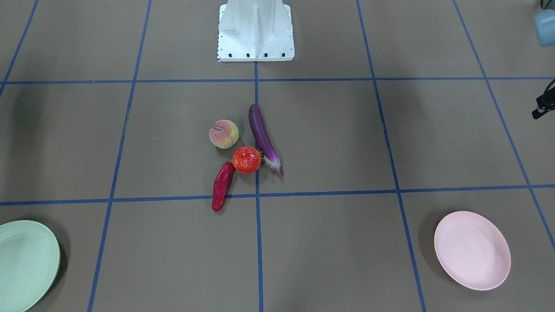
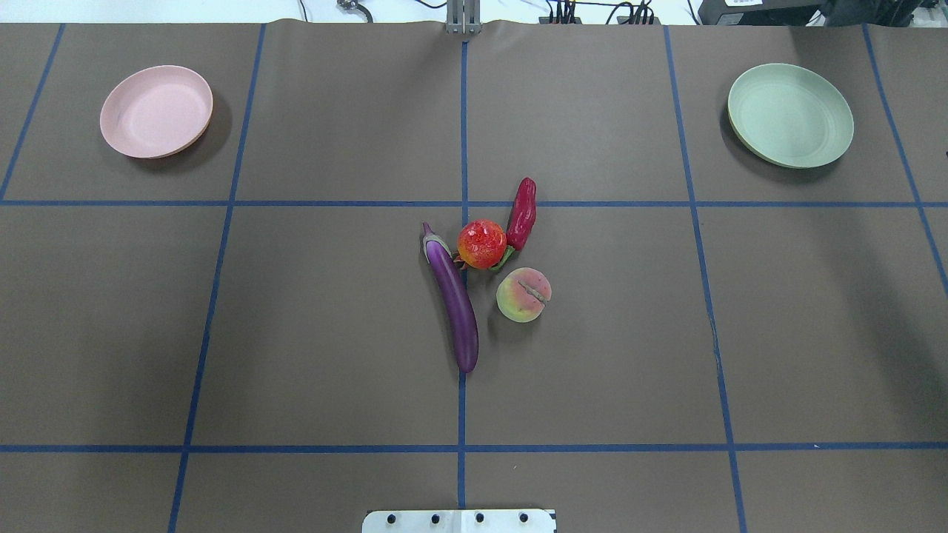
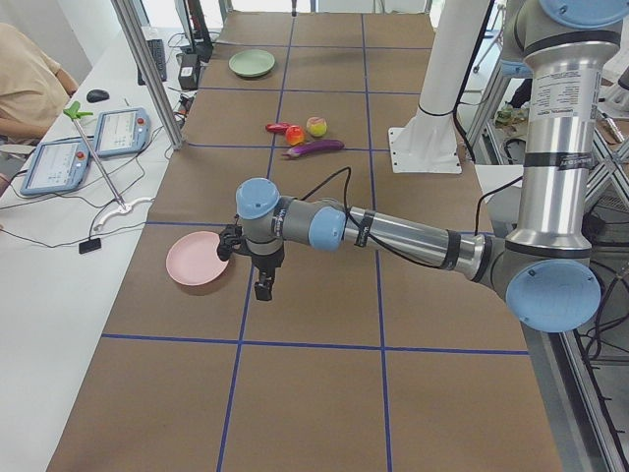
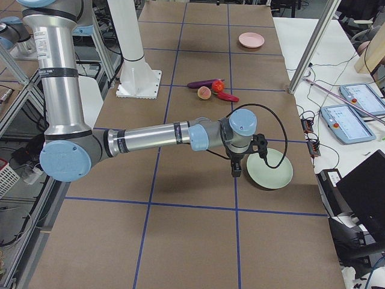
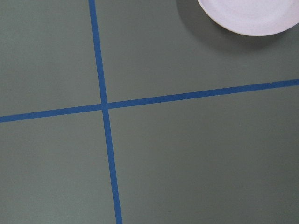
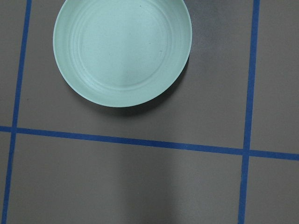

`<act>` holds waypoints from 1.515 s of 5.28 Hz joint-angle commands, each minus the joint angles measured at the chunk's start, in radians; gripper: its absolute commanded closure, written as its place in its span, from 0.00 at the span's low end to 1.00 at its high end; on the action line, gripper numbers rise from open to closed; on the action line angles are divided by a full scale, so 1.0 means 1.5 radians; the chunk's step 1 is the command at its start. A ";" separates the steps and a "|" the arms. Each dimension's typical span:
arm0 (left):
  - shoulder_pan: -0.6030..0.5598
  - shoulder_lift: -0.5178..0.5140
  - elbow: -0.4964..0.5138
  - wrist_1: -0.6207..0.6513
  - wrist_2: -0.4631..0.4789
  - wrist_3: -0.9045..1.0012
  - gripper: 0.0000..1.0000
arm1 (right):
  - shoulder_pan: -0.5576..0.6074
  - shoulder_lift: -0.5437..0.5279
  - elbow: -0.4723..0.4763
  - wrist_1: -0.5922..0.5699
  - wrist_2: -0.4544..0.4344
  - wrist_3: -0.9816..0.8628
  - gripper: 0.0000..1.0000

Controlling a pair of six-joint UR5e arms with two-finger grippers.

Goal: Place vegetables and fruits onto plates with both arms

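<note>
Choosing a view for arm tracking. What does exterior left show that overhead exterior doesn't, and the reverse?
Only exterior left: the left arm, its gripper hanging near the pink plate, and the operators' desk. Only overhead exterior: the gap between peach and eggplant, seen from above. Both: the pink plate, the mint plate, all four foods including chili and round fruit, and the white base.

Green plate (image 1: pixel 26 264) cut by front view's left edge, pink plate (image 5: pixel 247 16) clipped atop left wrist view, left gripper (image 3: pixel 263 288) and right gripper (image 4: pixel 237 171) plain to see in left and right views
</note>
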 commanded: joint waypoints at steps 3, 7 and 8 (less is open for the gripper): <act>0.284 -0.222 -0.072 0.002 -0.016 -0.564 0.00 | -0.015 -0.010 0.010 0.020 0.138 0.058 0.00; 0.566 -0.536 0.121 -0.007 0.191 -0.843 0.00 | -0.154 0.080 0.003 0.073 0.157 0.284 0.00; 0.585 -0.551 0.178 -0.043 0.193 -0.841 0.00 | -0.204 0.128 0.005 0.074 0.113 0.383 0.00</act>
